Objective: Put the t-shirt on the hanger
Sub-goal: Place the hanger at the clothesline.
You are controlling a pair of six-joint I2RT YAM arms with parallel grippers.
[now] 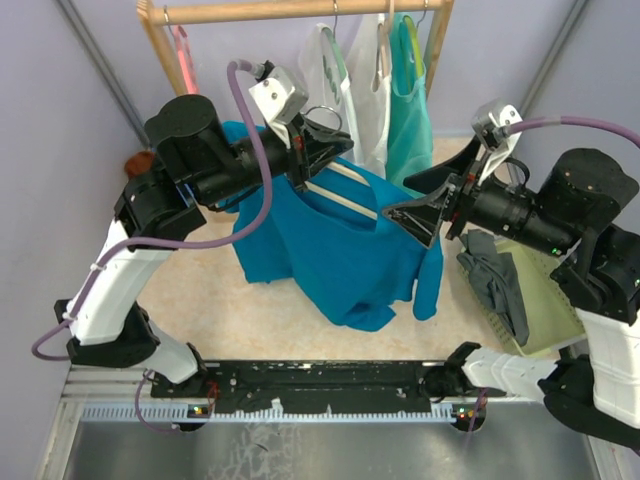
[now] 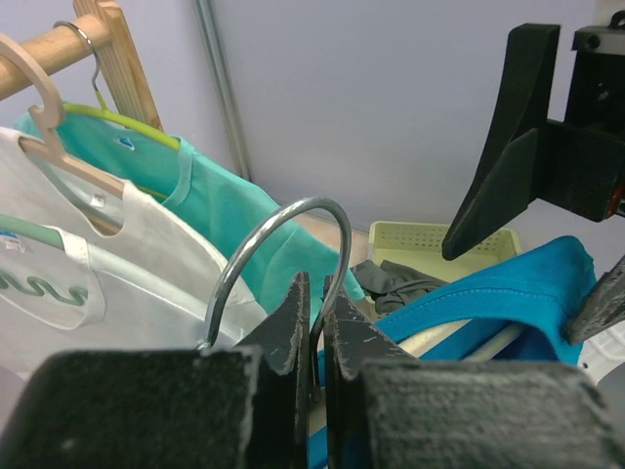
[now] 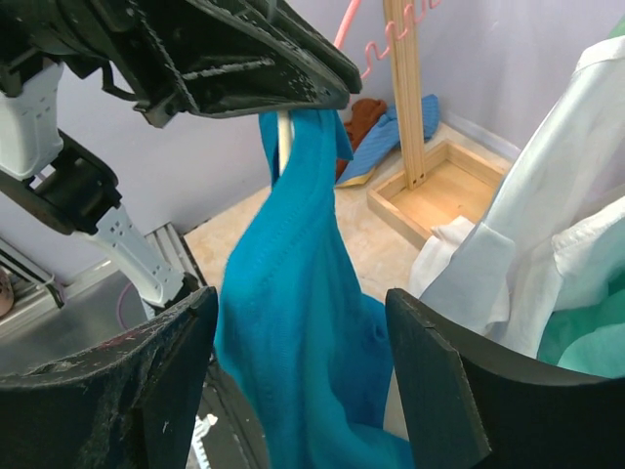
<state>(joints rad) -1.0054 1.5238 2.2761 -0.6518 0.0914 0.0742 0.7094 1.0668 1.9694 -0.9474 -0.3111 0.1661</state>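
The teal-blue t-shirt (image 1: 340, 245) hangs in the air, draped over the pale cream hanger (image 1: 345, 198). My left gripper (image 1: 330, 135) is shut on the hanger's silver wire hook (image 2: 283, 230), pinched between the fingertips in the left wrist view (image 2: 314, 285). The shirt's collar (image 2: 488, 293) lies over the hanger's bar (image 2: 474, 342). My right gripper (image 1: 415, 208) is open at the shirt's right shoulder. In the right wrist view its jaws stand wide (image 3: 301, 293) with the hanging shirt (image 3: 293, 371) between them, not pinched.
A wooden clothes rack (image 1: 300, 10) stands at the back with white shirts (image 1: 365, 90), a mint-green tank top (image 1: 410, 110) and a pink hanger (image 1: 182, 55). A pale green basket (image 1: 552, 300) with grey cloth (image 1: 495, 275) sits at the right. A small blue cloth (image 3: 391, 132) lies by the rack's base.
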